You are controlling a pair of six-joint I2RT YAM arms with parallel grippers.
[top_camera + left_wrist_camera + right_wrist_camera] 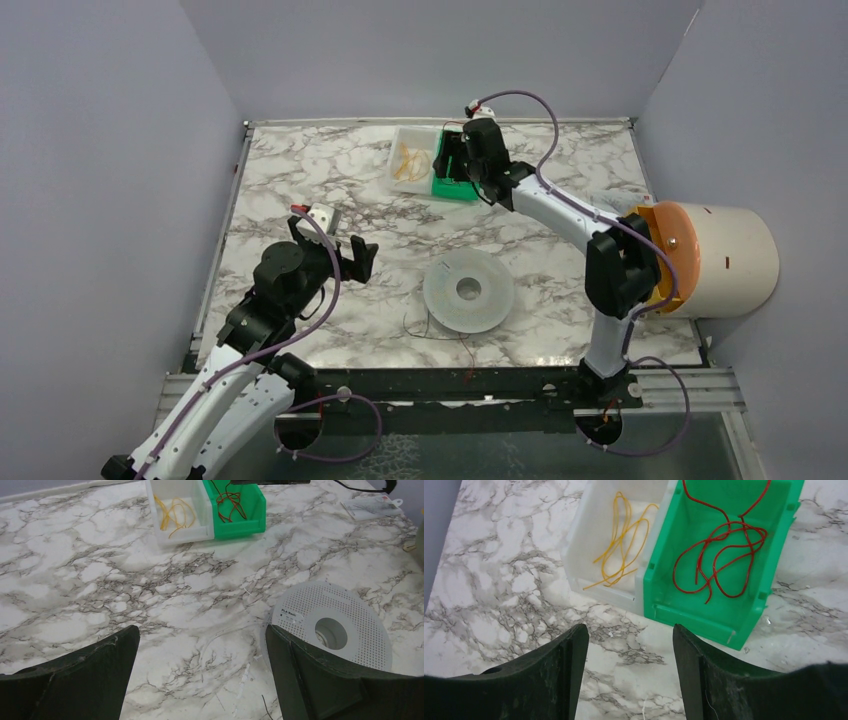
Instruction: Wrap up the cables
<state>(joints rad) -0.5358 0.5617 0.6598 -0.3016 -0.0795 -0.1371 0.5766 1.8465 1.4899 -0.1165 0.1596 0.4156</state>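
Thin yellow-orange cables (pixel 621 540) lie coiled in a white bin (pixel 584 555), and red cables (pixel 724 550) lie in the green bin (pixel 704 615) beside it. My right gripper (pixel 629 630) hangs over the green bin, open, with nothing between its fingers. The translucent white spool (pixel 469 290) lies flat mid-table, with a thin dark wire (pixel 440 336) on the table by its near edge. My left gripper (pixel 201 632) is wide open over bare marble, its right finger (pixel 300 670) overlapping the spool (pixel 350 610) in the left wrist view.
A cream and orange cylinder (pixel 715 260) lies at the table's right edge beside the right arm. A small flat packet (pixel 372 506) lies at the far right. Grey walls close in three sides, and a black rail (pixel 450 385) runs along the near edge.
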